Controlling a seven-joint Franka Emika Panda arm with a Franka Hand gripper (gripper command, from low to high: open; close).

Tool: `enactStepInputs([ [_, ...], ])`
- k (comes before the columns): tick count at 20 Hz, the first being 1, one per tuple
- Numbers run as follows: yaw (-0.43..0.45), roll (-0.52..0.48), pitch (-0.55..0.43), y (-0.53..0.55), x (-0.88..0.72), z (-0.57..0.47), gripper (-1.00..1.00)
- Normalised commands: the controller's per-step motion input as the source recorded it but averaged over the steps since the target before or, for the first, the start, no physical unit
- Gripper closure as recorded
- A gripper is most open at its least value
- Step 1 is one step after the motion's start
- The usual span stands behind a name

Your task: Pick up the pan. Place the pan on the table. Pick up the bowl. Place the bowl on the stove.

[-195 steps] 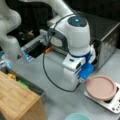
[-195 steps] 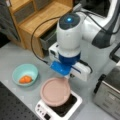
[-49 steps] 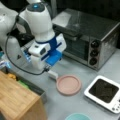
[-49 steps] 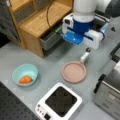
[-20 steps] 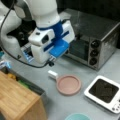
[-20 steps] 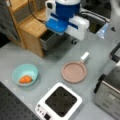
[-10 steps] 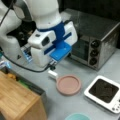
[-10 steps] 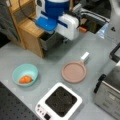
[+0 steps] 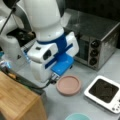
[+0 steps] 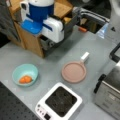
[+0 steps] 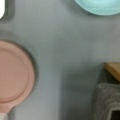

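Closest under the end effector (image 9: 53, 79) is bare grey worktop (image 11: 70, 50); the wrist view looks straight down on it and shows no fingers. Nothing is carried, since pan and bowl both lie on the worktop, but I cannot tell how far the jaws stand apart.

The pan (image 10: 74, 72) sits flat on the worktop just beside the end effector, its white handle pointing away from the stove (image 10: 41, 106). That part of the job looks done, and the stove's black top is bare.

The bowl (image 10: 17, 72) rests on the worktop a little further off from the end effector, apart from both pan and stove, with something small and orange (image 10: 25, 79) lying inside. I judge the bowl pick-up to be the step in hand. To do it well, the end effector should come down over the rim, one finger inside and one outside the wall, clear of the orange piece. It should grip firmly enough that the deep, rounded wall does not slip, and keep the bowl level so the contents stay put.

The arm stands high and upright above the worktop. Its wrist points down in front of the wooden box (image 10: 27, 37), touching nothing. Furthest from the end effector is the toaster oven (image 9: 100, 37), behind the stove.
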Motion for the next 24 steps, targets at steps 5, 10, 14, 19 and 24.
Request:
enactStepInputs([
  [5,0.135,0.047,0.172,-0.41,0.50,0.10,-1.00],
  [10,0.090,0.112,0.164,-0.31,0.38,0.13,-1.00],
  [14,0.081,0.136,0.162,-0.29,0.41,0.03,-1.00],
  [19,0.059,0.115,0.196,-0.29,0.48,-0.03,-1.00],
  [24,0.095,0.172,0.169,-0.30,0.48,-0.03,-1.00],
])
